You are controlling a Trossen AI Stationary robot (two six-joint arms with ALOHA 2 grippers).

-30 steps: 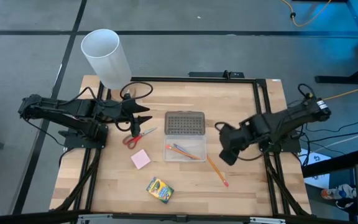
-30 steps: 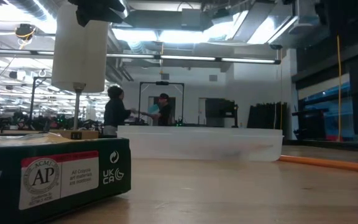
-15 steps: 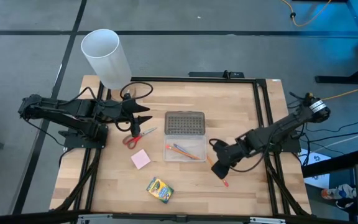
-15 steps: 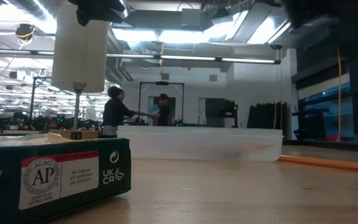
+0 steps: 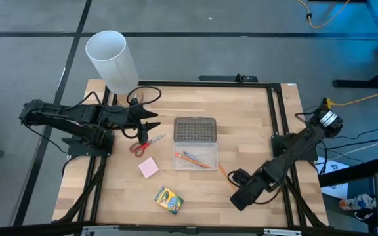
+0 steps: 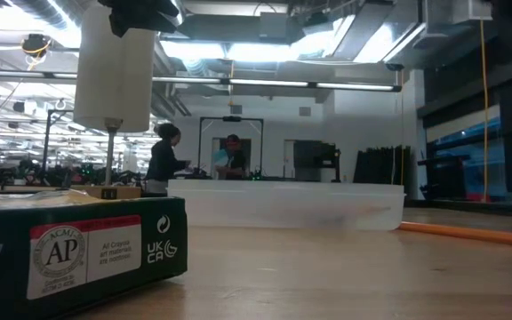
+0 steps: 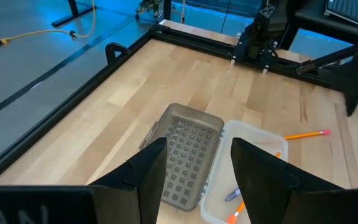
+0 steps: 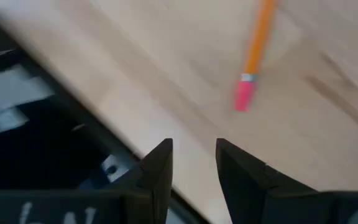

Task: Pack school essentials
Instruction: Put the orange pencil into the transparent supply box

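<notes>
My left gripper (image 5: 151, 124) (image 7: 194, 163) hovers open above the red-handled scissors (image 5: 146, 144), left of the clear case (image 5: 195, 157) (image 6: 283, 206). The case's tray holds an orange pencil and a blue-grey pen (image 5: 190, 158); its grey dotted lid (image 5: 195, 130) (image 7: 188, 158) lies flat beside it. My right gripper (image 5: 237, 196) (image 8: 194, 155) hangs low by the near edge, fingers a little apart, over the eraser end (image 8: 243, 99) of the second orange pencil (image 5: 223, 170) (image 6: 469, 233), which lies flat and untouched. The pink pad (image 5: 148, 168) and crayon box (image 5: 168, 200) (image 6: 78, 253) rest on the table.
A tall white cylinder (image 5: 112, 60) (image 6: 114, 71) stands at the far left corner. A black frame rail (image 5: 282, 141) runs along the table's right side and another along the near edge (image 8: 36, 149). Bare wood (image 5: 241, 118) lies right of the case. People stand far off in the room (image 6: 165, 158).
My right gripper has swung from beside the case's right end toward the table's near edge, travelling along the loose pencil as its arm stretched out. It now sits over the pencil's eraser end. The pencil and everything else have stayed put.
</notes>
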